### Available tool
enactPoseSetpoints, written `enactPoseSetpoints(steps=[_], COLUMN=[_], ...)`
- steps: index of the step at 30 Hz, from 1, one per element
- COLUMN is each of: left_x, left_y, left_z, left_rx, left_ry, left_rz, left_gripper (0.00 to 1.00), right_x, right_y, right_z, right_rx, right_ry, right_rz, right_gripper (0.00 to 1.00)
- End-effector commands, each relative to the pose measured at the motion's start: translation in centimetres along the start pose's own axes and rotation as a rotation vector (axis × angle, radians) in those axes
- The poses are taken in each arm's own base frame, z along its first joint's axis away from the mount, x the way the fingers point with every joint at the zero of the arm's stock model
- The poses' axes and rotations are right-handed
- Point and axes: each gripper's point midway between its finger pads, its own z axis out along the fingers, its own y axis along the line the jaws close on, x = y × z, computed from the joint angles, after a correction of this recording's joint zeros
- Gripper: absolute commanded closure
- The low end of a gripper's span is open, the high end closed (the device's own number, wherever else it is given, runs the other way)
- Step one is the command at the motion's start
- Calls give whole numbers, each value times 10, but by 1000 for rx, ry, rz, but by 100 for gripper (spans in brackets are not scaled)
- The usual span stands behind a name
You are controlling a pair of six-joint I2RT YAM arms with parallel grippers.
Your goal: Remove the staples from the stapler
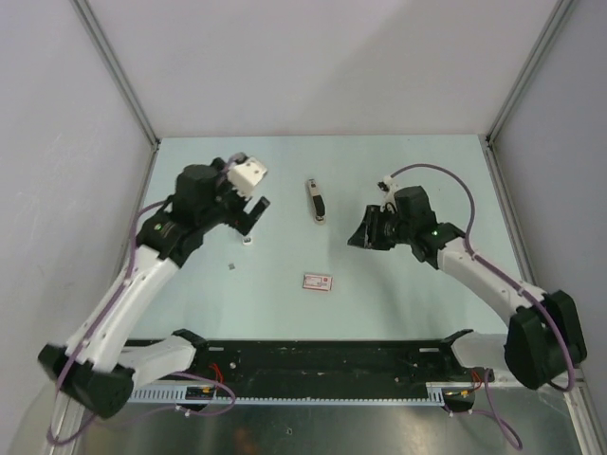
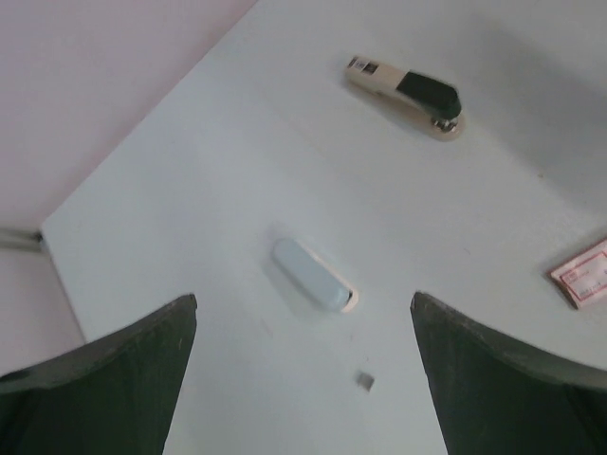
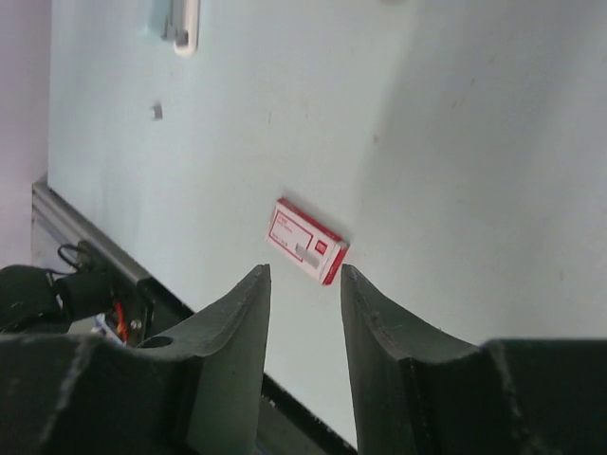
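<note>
Since the stapler [image 1: 316, 200] by the counter's far edge is judged light, rigid and slick, its long sides should be gripped. The left gripper [image 2: 303, 303] is spread wide and the right gripper [image 3: 303, 275] barely parted, both empty.

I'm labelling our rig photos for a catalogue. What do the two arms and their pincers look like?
The left arm and right arm: white links, black joints, a purple cable along each, a small green light on each. A white box sits on the left wrist. The left pincer and right pincer have dark, curved fingers.
</note>
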Motion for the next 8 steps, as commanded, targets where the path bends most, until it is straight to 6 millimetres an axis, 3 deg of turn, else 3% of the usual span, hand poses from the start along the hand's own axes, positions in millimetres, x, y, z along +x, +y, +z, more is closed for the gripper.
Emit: enactPoseSetpoints(steps=[1,4,8], left_x=[35,53,64], left_y=[6,10,26], left_z=[-27,-35,-43], left_rx=[-58,-79,-105], left_ry=[40,42,22], left_rz=[-126,-182,-283], left_gripper=[1,1,1], right_x=[-44,-58,-71], right_y=[16,37,42], right_z=[-24,-33,-39], right_rx=[78,59,90], right_ry=[-222,-320,-384], right_rz=[-141,-192,-190], right_gripper=[59,59,59])
